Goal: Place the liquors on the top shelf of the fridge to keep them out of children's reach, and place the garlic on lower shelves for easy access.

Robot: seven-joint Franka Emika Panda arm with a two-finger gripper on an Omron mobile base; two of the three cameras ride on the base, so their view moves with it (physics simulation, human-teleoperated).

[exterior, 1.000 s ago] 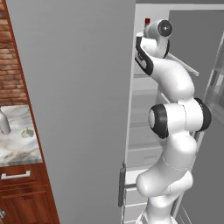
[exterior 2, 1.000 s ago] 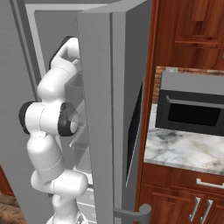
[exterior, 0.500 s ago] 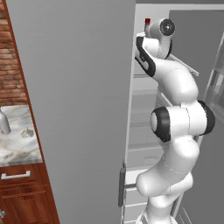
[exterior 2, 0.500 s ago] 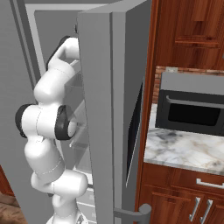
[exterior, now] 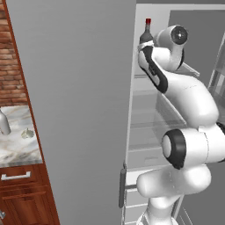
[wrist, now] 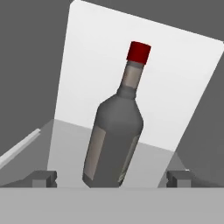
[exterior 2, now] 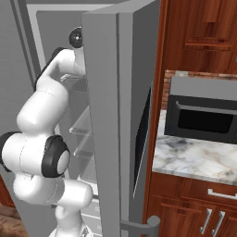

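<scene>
Between open claw fingertips, grey bottle.

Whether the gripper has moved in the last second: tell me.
Yes. In the left base view the gripper has drawn back rightward, away from the red-capped bottle, which stands where it did.

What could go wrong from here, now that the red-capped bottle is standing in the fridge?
1. The open end effector flanks the base of the dark grey bottle; a skewed retreat could clip and topple it.
2. The arm's elbow sits near the glass shelves; a wide swing might strike them.
3. The garlic waits on the counter.
</scene>
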